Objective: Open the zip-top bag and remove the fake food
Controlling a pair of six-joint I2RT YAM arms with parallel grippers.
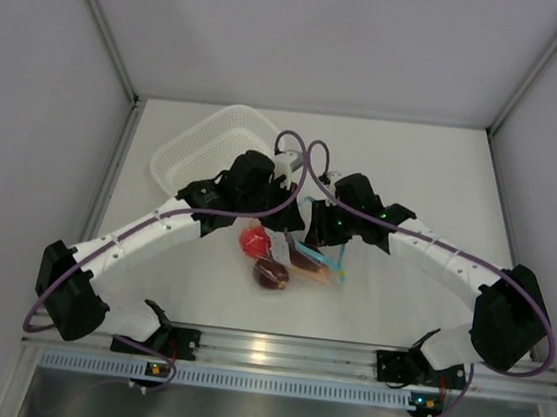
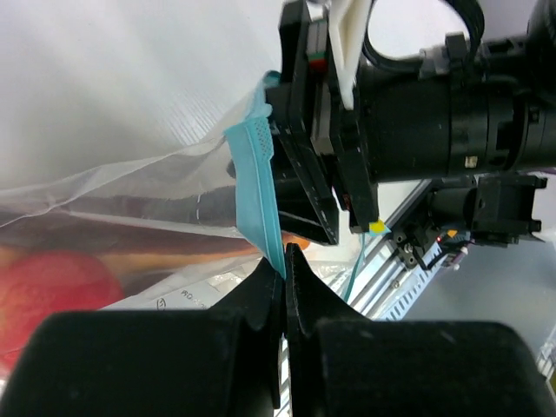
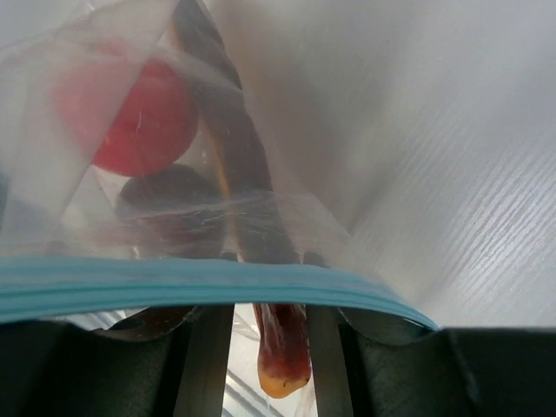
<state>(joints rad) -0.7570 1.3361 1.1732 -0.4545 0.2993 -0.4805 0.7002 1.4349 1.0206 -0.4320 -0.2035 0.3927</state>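
- Your zip-top bag is a little left of the middle of the bench, nearer the near edge than the far one, between the two arms' tips.
- Your left gripper has its fingers pressed together on the light blue zip strip. The strip runs up out of the pinch towards the right arm's black head.
- Your right gripper shows its dark fingers at either side of the lower edge of its own view, with a gap between them. The zip strip lies straight across in front of them, but they are not clamped on it.
- All three pieces of the fake food are inside the clear plastic.
  - The red tomato is on the side towards the left edge.
  - The rounded brown piece is just nearer the near edge than the tomato.
  - The long brown piece is on the side towards the right edge.
- In the right wrist view you see the tomato and the rounded brown piece beyond the strip. One end of the long brown piece shows in the gap between the fingers.
- The white basket stands towards the far left corner, well apart from the bag.
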